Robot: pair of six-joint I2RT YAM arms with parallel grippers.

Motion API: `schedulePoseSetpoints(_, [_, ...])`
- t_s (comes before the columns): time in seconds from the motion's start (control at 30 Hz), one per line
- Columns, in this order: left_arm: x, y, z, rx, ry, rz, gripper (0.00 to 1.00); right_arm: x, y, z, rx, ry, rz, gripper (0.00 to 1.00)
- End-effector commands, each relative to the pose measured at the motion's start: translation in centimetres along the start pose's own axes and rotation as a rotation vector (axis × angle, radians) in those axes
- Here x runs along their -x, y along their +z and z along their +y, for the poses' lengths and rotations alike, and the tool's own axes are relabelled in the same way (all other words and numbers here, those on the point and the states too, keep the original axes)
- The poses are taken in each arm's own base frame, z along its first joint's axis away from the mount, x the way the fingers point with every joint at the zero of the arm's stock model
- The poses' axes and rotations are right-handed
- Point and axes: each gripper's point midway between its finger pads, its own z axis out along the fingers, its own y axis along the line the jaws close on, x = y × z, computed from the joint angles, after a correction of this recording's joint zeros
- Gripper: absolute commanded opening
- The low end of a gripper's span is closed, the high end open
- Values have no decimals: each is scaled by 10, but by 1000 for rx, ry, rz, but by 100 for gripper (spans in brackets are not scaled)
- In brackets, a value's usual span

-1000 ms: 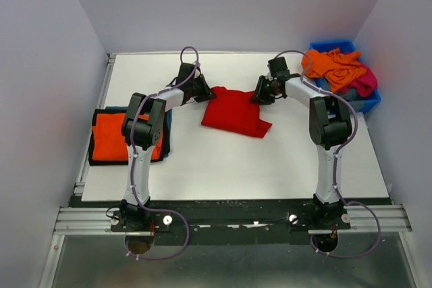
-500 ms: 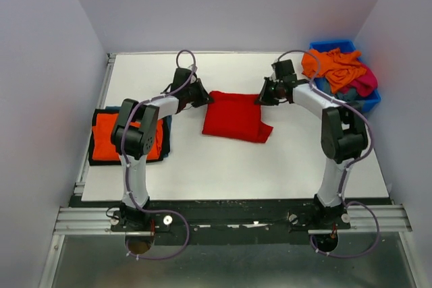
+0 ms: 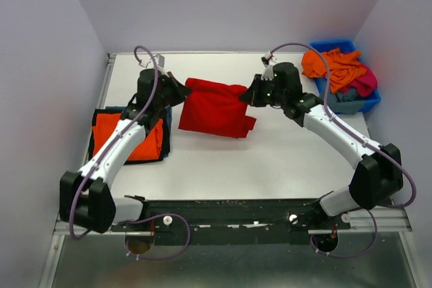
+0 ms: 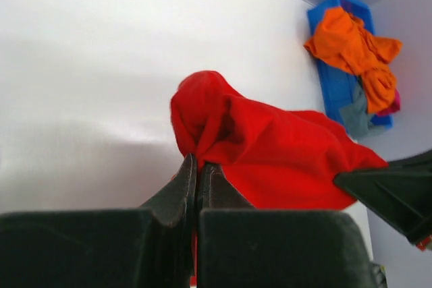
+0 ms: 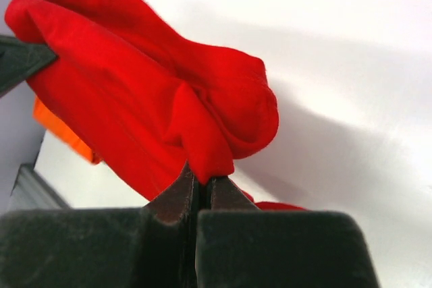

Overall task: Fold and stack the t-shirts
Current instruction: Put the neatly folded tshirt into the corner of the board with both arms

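The folded red t-shirt hangs lifted above the white table, stretched between both grippers. My left gripper is shut on its left top corner; in the left wrist view the gripper pinches bunched red t-shirt cloth. My right gripper is shut on the right top corner; in the right wrist view the gripper clamps a red t-shirt fold. A folded orange t-shirt lies on a dark one at the table's left edge. Crumpled orange, magenta and grey-teal shirts fill the bin.
The blue plastic bin stands at the back right corner and shows in the left wrist view. Grey walls enclose the table on three sides. A metal rail runs along the near edge.
Both grippers lifted the red t-shirt off the table and carried it left, toward the orange stack. Both arms stretched out and swung left.
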Motion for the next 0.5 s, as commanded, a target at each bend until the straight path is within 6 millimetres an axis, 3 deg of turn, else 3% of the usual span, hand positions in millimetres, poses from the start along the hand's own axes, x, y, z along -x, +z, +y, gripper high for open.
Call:
schedulePoseSetpoints(0.0, [25,-61,68,346,-19,-65,0,8,-5,66,129,-91,-31,1])
schedulePoseSetpoints(0.2, [73,-153,131,659,-55,-208,0,-7,11,159,273,-157,-12,1])
schedulePoseSetpoints(0.33, [100,-212,160,899,-76,-288,0,-21,32,217,345,-162,4,1])
schedulePoseSetpoints(0.47, [111,-251,202,1092,-135,-360,0,-36,51,270,411,-169,9,1])
